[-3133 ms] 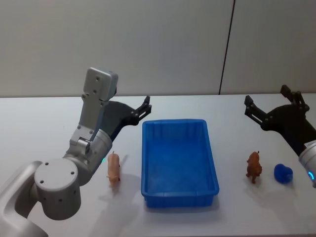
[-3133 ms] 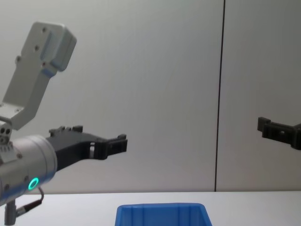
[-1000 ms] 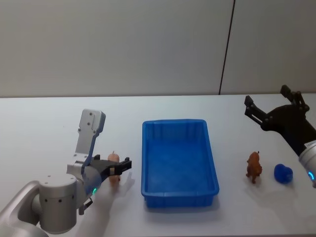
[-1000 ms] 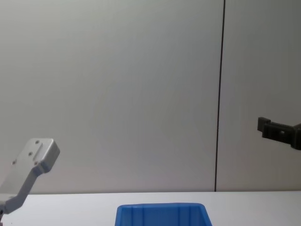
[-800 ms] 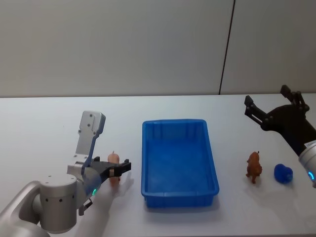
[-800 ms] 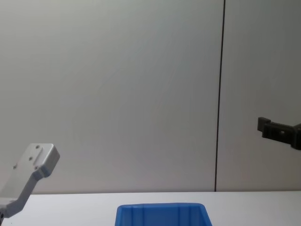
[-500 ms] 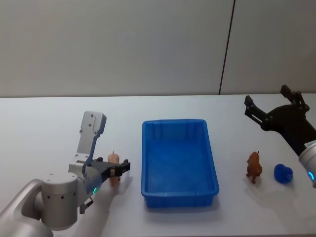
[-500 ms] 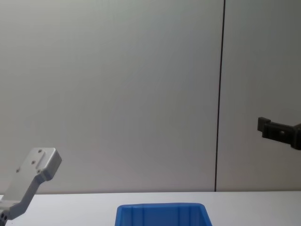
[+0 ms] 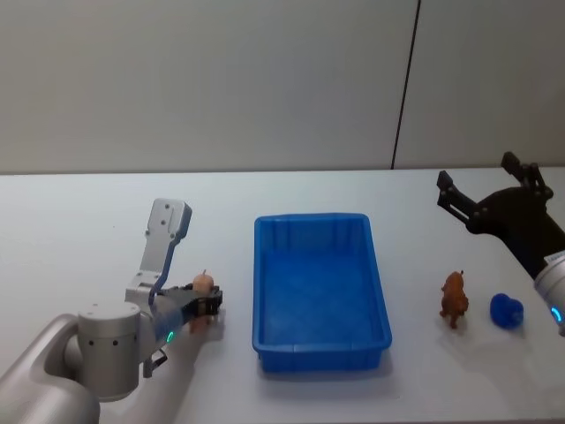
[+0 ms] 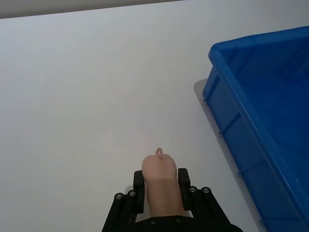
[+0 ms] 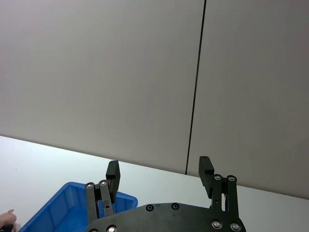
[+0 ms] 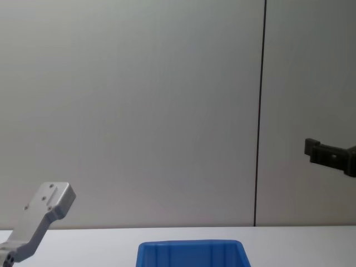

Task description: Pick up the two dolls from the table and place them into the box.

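Our left gripper (image 9: 209,303) has just closed. Half a second ago its black jaws stood apart on either side of the small pink pig-shaped doll (image 10: 159,184). Now they are pressed against its flanks, as the left wrist view shows plainly, with the doll's curly-tailed end poking out beyond the fingertips. The doll sits just beside the left wall of the bright blue rectangular plastic box (image 9: 312,217), about level with the box's middle. As far as we can judge it has not yet left the white flat table (image 9: 88,221). We read this as the grasp being made. What is left for this doll is a lift high enough to clear the thick rim, a short carry rightward over the box, and a release. The box holds nothing so far. Our right gripper (image 9: 475,173) has not moved over these seconds. It hangs in the air to the right of the box, towards its far end, with its jaws wide apart and nothing between them. Also right of the box, nearer its front end, a small brown animal figure (image 9: 455,298) stands on the table. A small bright blue rounded toy (image 9: 506,310) lies just beyond it. Both are untouched, so we judge the second pick falls to the right arm.
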Motion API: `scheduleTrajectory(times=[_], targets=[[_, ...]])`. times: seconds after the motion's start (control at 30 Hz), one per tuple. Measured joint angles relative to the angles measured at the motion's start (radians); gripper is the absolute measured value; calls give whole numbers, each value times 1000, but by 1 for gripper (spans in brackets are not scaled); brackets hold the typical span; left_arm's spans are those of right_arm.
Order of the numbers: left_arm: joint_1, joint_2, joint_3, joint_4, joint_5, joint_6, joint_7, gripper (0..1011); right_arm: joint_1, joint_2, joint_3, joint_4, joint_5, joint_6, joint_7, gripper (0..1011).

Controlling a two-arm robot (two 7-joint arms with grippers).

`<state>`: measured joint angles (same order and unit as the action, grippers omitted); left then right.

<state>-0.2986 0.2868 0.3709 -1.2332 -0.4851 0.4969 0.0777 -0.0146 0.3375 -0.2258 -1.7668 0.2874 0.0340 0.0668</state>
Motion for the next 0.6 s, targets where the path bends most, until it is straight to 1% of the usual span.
scheduleTrajectory(times=[0.07,0.2,0.47,0.6], targets=[[-5,-2,-1,9,4,3,-5,421,0,0,0,0,0,0,0,1001],[-11,-3,-3,20,10,9,-12,397,0,0,0,0,0,0,0,1001],[-14,-2,-7,25,29,22,-20,386,0,0,0,0,0,0,0,1001],[-14,3,-9,12,48,27,-23,385,0,0,0,0,0,0,0,1001]])
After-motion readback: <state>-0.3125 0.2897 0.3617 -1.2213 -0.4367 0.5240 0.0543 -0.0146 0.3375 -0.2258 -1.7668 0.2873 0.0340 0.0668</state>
